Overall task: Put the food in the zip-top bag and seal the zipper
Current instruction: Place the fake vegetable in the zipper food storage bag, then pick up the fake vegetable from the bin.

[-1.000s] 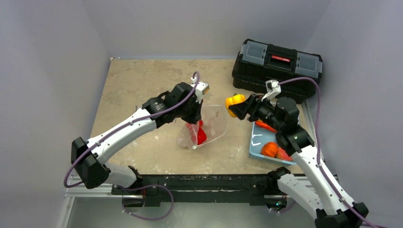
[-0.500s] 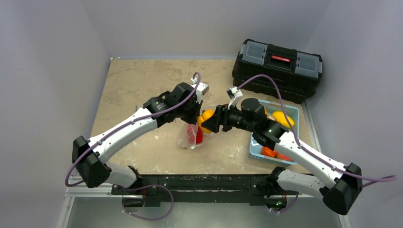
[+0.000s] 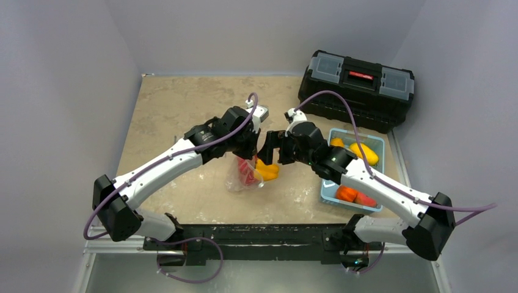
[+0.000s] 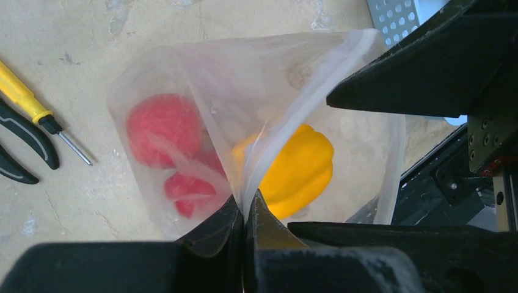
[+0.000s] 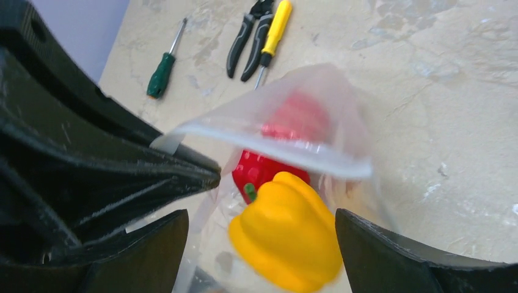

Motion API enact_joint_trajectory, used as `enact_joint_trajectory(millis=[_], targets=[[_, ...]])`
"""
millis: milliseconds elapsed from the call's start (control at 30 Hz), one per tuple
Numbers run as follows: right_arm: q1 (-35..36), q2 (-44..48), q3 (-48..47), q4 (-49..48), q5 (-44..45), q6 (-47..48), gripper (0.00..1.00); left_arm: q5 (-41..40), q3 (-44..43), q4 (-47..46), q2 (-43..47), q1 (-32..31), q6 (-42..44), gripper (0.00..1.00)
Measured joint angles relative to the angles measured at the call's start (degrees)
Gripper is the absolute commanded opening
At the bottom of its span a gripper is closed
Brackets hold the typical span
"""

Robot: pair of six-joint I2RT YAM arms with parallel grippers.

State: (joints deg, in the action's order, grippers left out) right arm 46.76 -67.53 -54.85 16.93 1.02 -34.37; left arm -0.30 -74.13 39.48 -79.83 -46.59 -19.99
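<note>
The clear zip-top bag [image 4: 256, 79] hangs with its mouth held up, and my left gripper [image 4: 247, 210] is shut on its mouth edge along the zipper [image 4: 278, 131]. Red food [image 4: 162, 125] lies inside it. A yellow pepper [image 5: 287, 235], blurred, sits in the bag's mouth between the open jaws of my right gripper [image 5: 261, 223], with a gap on one side only. From above, the right gripper [image 3: 269, 149] is right over the bag [image 3: 241, 181], with the pepper [image 3: 267, 171] just below it and the left gripper [image 3: 249, 144] beside it.
A light-blue tray [image 3: 374, 141] to the right holds yellow food [image 3: 363, 152] and orange food [image 3: 346, 193]. A black toolbox [image 3: 356, 79] stands at the back right. Under the left arm lie a green screwdriver [image 5: 162, 73], pliers [image 5: 247, 36] and a yellow-handled screwdriver [image 5: 275, 30].
My right gripper carried the yellow pepper left from beside the tray to the bag's mouth, then opened. The pepper has dropped into the bag. The left gripper kept its hold.
</note>
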Motion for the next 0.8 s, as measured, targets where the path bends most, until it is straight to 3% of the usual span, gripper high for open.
enact_joint_trajectory(millis=[367,433,500,700,800], targets=[[0.07,1.66,-5.88,8.92,7.15,1.18,0.9,0.35,0.0,-0.02,0.0,-0.09,-0.04,0.0],[0.09,4.39,-6.01,10.34,9.31,1.4,0.94,0.33,0.0,-0.02,-0.02,-0.09,-0.15,0.0],[0.11,8.24,-6.01,12.35,13.4,1.42,0.98,0.33,0.0,0.0,-0.04,-0.09,-0.26,0.0],[-0.28,15.78,-5.46,19.32,30.14,-4.11,0.99,0.31,0.0,0.02,-0.42,-0.09,-0.28,0.0],[-3.96,16.65,-3.74,23.15,35.56,-7.69,0.99,0.31,0.0,0.02,-0.63,-0.09,-0.35,0.0]])
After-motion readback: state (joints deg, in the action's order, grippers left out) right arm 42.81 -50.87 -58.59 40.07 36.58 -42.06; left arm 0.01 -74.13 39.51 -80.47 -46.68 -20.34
